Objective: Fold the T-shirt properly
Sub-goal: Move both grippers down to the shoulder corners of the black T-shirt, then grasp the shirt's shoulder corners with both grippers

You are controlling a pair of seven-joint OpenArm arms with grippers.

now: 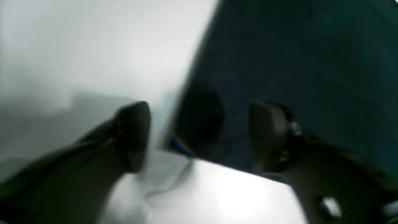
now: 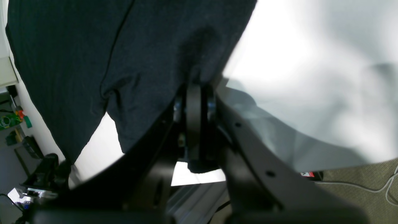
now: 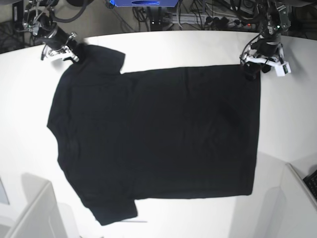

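Observation:
The black T-shirt lies spread flat on the white table, plain side up, with its sleeves toward the base view's left. My right gripper is at the far left sleeve. In the right wrist view its jaws are pinched shut on a fold of the dark cloth. My left gripper sits at the shirt's far right corner. In the left wrist view it is open, its two fingers astride the corner of the cloth, one over bare table and one over the shirt.
Pale box-like shapes stand at the near left and near right of the table. Cables and equipment crowd the floor behind the far edge. Bare white table surrounds the shirt on all sides.

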